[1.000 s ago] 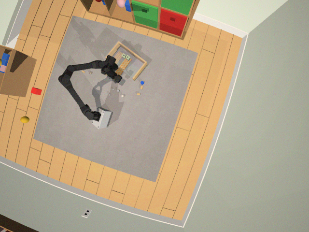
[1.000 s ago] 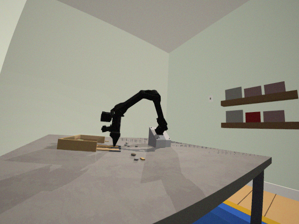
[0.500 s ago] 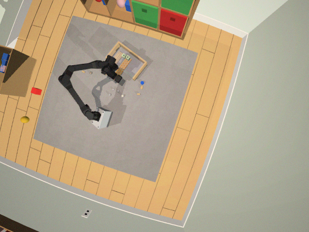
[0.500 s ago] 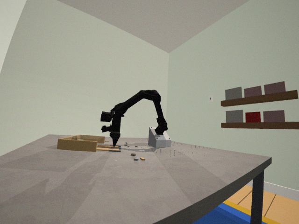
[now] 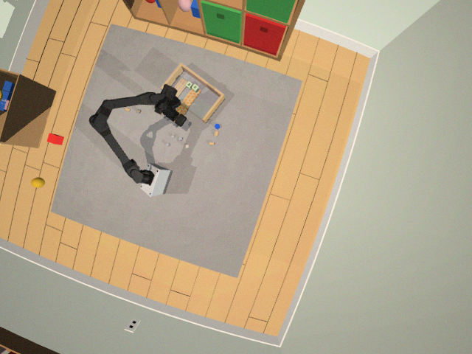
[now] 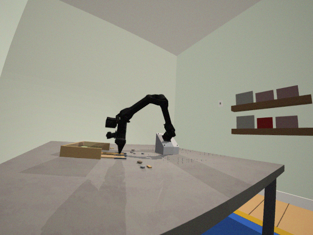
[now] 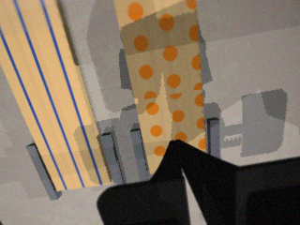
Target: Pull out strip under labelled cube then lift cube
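My gripper is shut and empty, its tips low over the near end of the orange-dotted strip. The blue-striped strip lies beside it, left in the wrist view. Both strips stick out of the wooden-walled box, with dark upright tabs flanking their ends. Two pale green cubes with dark marks are inside the box: one cube at the far end of the dotted strip, another cube just left of it. Their marks are too small to read. My arm hides part of the strips in the top view.
The box walls stand around the cubes, and a see-through cover seems to lie over part of it. A blue ball, small wooden pieces and several pebbles lie on the grey table near the box. A brown stone lies in front of the strips in the exterior view.
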Controlling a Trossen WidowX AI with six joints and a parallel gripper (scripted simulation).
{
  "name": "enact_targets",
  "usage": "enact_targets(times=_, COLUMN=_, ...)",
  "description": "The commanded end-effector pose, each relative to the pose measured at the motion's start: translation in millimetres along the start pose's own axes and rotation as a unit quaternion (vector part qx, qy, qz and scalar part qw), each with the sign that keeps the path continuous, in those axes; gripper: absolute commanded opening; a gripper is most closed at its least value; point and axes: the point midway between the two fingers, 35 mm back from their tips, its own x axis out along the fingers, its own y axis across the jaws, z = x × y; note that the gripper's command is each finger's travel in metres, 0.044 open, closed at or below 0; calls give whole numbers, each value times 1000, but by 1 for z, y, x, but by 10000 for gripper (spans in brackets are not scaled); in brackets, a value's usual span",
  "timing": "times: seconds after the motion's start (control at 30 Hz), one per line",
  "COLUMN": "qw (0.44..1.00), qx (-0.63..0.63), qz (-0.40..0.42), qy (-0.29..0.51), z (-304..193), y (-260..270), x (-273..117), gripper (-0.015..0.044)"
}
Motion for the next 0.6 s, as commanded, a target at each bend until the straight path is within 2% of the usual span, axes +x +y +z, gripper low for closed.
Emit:
enact_targets(times=0.0, qw=1000, qx=1, qz=1, qy=-1, z=0, y=1, x=1, gripper=0)
enact_targets(times=0.57, qw=1000, qx=2, qz=1, qy=0, z=-25, y=1, x=2, gripper=0)
